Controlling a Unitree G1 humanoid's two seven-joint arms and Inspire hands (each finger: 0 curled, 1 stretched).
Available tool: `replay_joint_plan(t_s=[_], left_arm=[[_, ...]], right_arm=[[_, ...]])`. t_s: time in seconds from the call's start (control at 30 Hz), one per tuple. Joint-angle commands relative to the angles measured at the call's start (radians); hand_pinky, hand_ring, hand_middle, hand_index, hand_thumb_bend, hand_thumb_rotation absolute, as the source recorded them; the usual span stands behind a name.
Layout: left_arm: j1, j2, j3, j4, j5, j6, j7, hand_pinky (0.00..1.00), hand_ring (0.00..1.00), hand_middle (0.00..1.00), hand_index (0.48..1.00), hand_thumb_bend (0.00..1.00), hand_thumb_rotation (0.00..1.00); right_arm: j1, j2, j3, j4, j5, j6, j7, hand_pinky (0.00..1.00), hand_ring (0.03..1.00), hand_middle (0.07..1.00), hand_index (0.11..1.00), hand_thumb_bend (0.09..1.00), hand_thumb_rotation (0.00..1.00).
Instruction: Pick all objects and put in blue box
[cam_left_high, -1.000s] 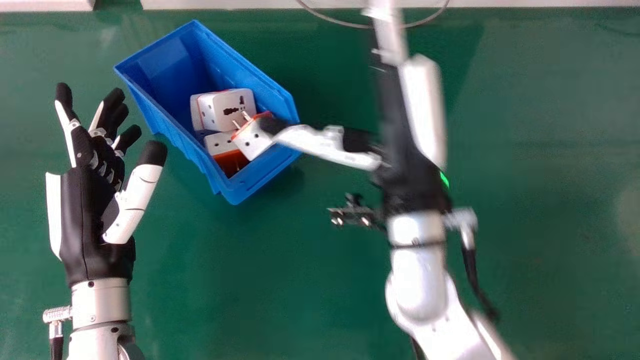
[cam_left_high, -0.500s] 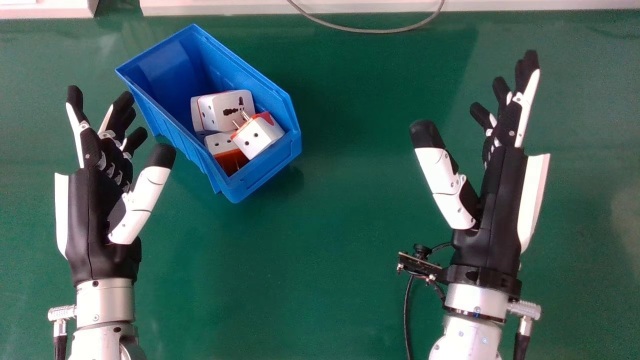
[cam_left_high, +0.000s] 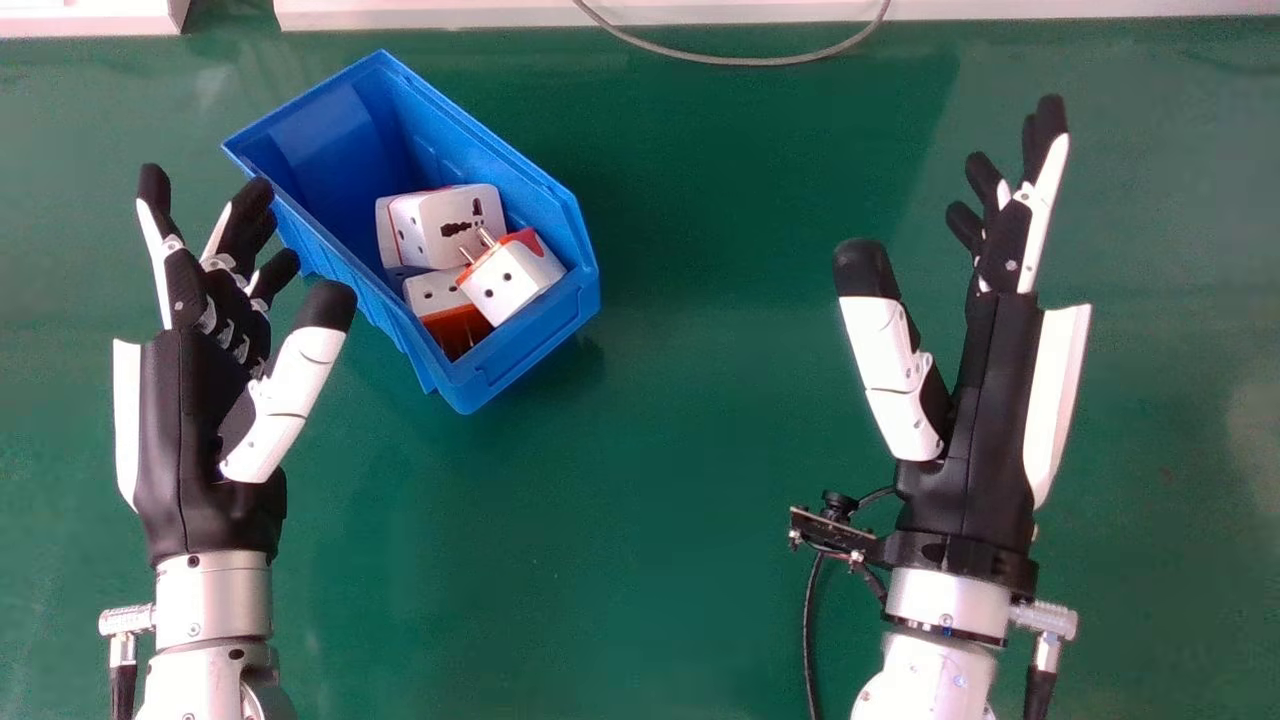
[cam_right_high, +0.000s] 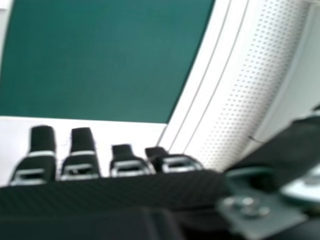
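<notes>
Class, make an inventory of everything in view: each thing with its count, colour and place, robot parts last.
Box: one, blue, on the table nearer the left hand
Plug adapters: at least three, white and orange-red, inside the box
Table: one, green, beneath everything
Cable: one, grey, curving at the far edge
Ledges: two, white, along the far edge
Dotted panel: one, white, in the right hand view
Hands: two, black and white, left and right, fingers open
Forearms: two, silver, behind the hands
</notes>
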Motion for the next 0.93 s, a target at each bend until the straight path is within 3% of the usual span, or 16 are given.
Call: replay_joint_plan(t_s=[0.0,0.2,0.43,0.57,0.9], left_arm=[[-0.001,0.003,0.007,-0.017,-0.002,-0.005,0.003,0.89,0.94,0.92,0.911,0.87,0.56],[-0.005,0.005,0.009,-0.016,-0.01,-0.004,-0.008,0.89,0.94,0.92,0.912,0.87,0.55],[-0.009,0.008,0.012,-0.012,-0.001,-0.006,-0.002,0.89,0.94,0.92,0.912,0.86,0.55],[-0.011,0.01,0.013,-0.007,-0.01,-0.006,-0.012,0.9,0.94,0.92,0.913,0.85,0.55],[-0.008,0.009,0.014,-0.011,-0.007,-0.01,-0.011,0.89,0.94,0.92,0.912,0.84,0.55]], right_arm=[[-0.018,0.086,0.017,-0.031,-0.018,0.0,-0.015,0.87,0.923,0.997,1.0,0.581,0.92],[-0.024,0.086,0.016,-0.025,-0.008,-0.012,-0.016,0.87,0.929,1.0,1.0,0.571,0.91],[-0.028,0.086,0.015,-0.022,-0.01,-0.008,-0.02,0.88,0.939,1.0,1.0,0.556,0.91],[-0.03,0.086,0.014,-0.018,-0.007,-0.011,-0.022,0.88,0.941,1.0,1.0,0.554,0.91],[-0.028,0.09,0.013,-0.021,-0.007,-0.005,-0.028,0.89,0.95,0.998,1.0,0.558,0.9]])
